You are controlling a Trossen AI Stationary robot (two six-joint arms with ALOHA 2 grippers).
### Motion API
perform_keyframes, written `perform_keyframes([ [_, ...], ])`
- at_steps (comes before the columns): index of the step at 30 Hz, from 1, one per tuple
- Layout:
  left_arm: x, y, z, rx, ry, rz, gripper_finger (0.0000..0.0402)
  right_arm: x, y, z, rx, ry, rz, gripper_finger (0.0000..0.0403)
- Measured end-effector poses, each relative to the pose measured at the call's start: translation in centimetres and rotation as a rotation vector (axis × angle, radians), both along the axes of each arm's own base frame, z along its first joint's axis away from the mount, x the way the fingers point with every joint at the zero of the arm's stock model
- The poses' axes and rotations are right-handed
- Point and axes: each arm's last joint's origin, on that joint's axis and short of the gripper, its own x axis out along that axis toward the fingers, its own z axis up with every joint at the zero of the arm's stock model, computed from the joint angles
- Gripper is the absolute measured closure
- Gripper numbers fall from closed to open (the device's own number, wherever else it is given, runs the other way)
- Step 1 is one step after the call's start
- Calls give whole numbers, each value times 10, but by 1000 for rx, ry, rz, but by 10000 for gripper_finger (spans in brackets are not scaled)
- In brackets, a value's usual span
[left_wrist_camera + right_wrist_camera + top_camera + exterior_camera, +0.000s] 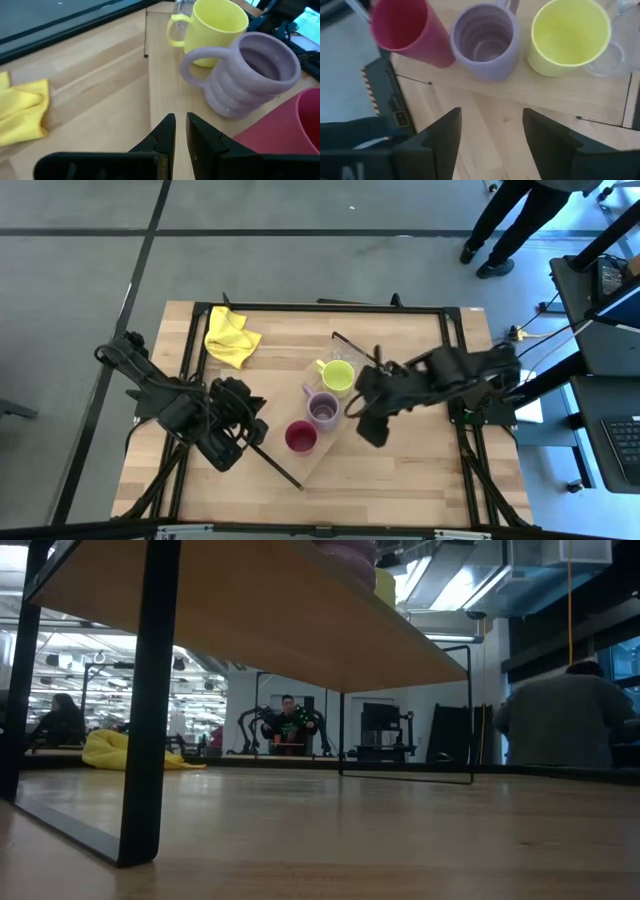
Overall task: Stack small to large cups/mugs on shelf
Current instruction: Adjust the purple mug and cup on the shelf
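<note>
1. The shelf (318, 442), a long light-wood board with thin dark rails at its short ends, stands at a slant on the bench (400, 470), running from near the bench's back edge toward its front left.
2. Four cups stand upright in a row along the shelf: a clear glass farthest back, then the lime-yellow mug (337, 376), the lilac mug (322, 411), and the dark red tumbler (300, 437) nearest the front.
3. The lilac mug sits just beside the lime-yellow mug and just beside the tumbler; none is inside another.
4. In the left wrist view the lilac mug (250, 75) shows a ribbed wall, with its handle and that of the lime-yellow mug (215, 30) on the same side.
5. The left gripper (250, 428) hangs beside the shelf's long edge, close to the tumbler; its fingers (162, 137) are nearly pressed together with only a thin slit between them, pinching nothing.
6. The right gripper (368, 420) hangs on the shelf's other side, near the lilac mug; its fingers (445, 137) are partly open and hold nothing.
7. In the right wrist view the three coloured cups show open and empty.
8. A yellow cloth (230, 336) lies crumpled near the bench's far left corner, well apart from the shelf.
9. A person's legs (500, 230) show on the floor beyond the bench.
</note>
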Motion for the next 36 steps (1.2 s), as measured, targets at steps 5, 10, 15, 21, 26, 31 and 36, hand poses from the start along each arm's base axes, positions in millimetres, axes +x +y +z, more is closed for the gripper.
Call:
perform_keyframes([
  [5,0,0,-11,-4,7,32,363,22,9,-23,-7,75,2,191],
  [10,-5,4,-13,44,59,30,363,36,15,-38,6,120,-42,191],
  [15,-14,11,-11,100,109,49,363,47,19,-53,19,156,-105,191],
  [21,-28,21,4,135,66,4,363,61,15,-68,-9,181,-175,191],
  [26,-38,30,14,145,50,-26,363,68,8,-74,-32,182,-233,191],
  [31,-45,35,19,162,62,-65,363,73,4,-79,-29,195,-263,191],
  [36,-47,37,20,179,82,-91,363,74,4,-80,-5,202,-260,191],
])
